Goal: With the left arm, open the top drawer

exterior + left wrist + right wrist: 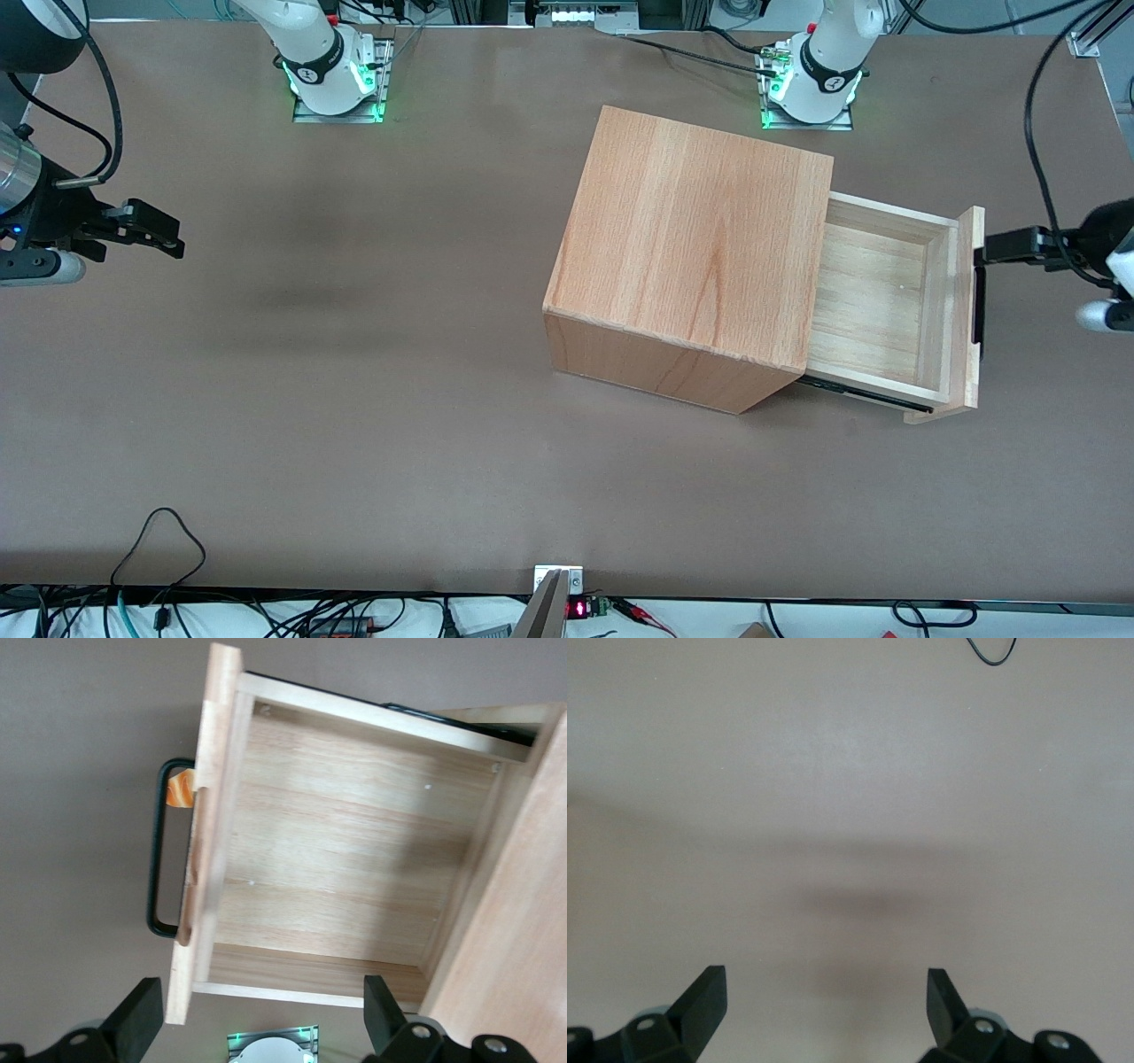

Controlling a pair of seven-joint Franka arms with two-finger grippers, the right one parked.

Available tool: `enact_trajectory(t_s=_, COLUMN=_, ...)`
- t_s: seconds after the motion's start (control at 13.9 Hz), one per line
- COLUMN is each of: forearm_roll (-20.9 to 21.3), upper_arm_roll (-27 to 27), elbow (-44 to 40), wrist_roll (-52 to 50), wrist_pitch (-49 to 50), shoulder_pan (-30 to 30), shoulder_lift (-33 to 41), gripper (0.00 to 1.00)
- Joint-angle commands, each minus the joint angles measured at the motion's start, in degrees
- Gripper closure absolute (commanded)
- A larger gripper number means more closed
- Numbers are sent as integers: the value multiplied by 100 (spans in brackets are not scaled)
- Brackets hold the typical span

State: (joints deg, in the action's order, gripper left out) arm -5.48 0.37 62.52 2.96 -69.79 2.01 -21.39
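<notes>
Surface: we see a wide brown table (354,399), bare apart from the cabinet, with cables along its near edge.

Casing: the big wooden box (691,257) sits toward the working arm's end of the table, its top closed and plain.

Top drawer: the top drawer (886,301) already stands pulled well out of the casing toward the working arm, its pale plank floor showing and nothing inside it.

Handle: the black bar handle (159,850) runs along the flat front panel, its long axis crosswise to the pull direction.

Gripper: the left arm's gripper (997,248) sits just at the front panel, beside the handle's end farther from the front camera; in the wrist view its fingers (137,1014) are spread wide and grip nothing.

Key relation: we judge the drawer lies between gripper and casing, so any further pull runs straight away from the box.

Obstacles: we see nothing in that path.
</notes>
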Motion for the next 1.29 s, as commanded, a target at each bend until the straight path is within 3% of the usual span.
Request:
enact_trajectory(t_s=0.0, forearm_roll=204, upper_arm_roll=24, elbow=459, wrist_roll=-59, wrist_pitch=-225, shoulder_pan=-182, shoulder_lift=476, gripper=0)
enact_trajectory(t_s=0.65, forearm_roll=284, upper_arm_roll=42, elbow=2333, wrist_roll=-68, wrist_pitch=-1502, shoulder_pan=-218, shoulder_lift=1646, gripper=0)
enact_trajectory(t_s=1.22, forearm_roll=371, upper_arm_roll=-108, elbow=2344, wrist_roll=-262, wrist_pitch=-1344, shoulder_pan=-148, shoulder_lift=1674, gripper=0)
